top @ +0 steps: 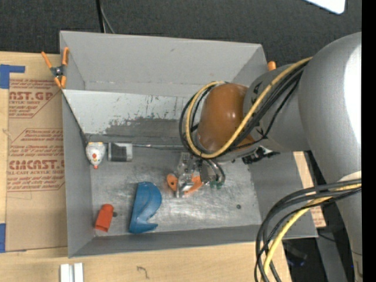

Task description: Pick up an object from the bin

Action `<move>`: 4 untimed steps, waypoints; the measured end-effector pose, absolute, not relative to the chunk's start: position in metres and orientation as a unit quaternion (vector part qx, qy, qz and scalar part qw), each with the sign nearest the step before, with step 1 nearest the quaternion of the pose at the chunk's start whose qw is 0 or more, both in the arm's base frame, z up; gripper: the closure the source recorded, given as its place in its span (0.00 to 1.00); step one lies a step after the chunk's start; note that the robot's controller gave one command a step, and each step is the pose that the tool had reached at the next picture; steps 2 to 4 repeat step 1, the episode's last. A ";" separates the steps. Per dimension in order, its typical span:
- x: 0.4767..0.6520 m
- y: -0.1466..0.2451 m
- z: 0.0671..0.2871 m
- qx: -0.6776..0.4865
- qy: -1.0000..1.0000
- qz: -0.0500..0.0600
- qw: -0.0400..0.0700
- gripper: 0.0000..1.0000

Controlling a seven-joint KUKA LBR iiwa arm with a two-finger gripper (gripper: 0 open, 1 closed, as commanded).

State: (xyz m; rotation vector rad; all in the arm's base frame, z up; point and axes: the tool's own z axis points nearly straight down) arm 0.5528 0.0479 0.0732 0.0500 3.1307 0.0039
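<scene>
Stage: gripper (191,178) low over small orange thing (171,183), middle of bin (76,175) | grip: you cannot tell (too cluttered) | left: lifting it out, apparently.

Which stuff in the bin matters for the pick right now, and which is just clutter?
In play:
- gripper, low over the middle of the bin
- small orange piece, right beside the gripper

Lying about, all to the left and apart from the gripper:
- blue curved piece
- orange-red block
- small white figure
- dark box
</scene>
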 end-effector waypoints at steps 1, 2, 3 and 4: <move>0.498 0.030 0.208 -0.139 0.990 0.000 0.002 1.00; 0.498 0.030 0.208 -0.139 0.990 0.000 0.002 1.00; 0.498 0.030 0.208 -0.139 0.990 0.000 0.002 1.00; 0.498 0.030 0.208 -0.139 0.990 0.000 0.002 1.00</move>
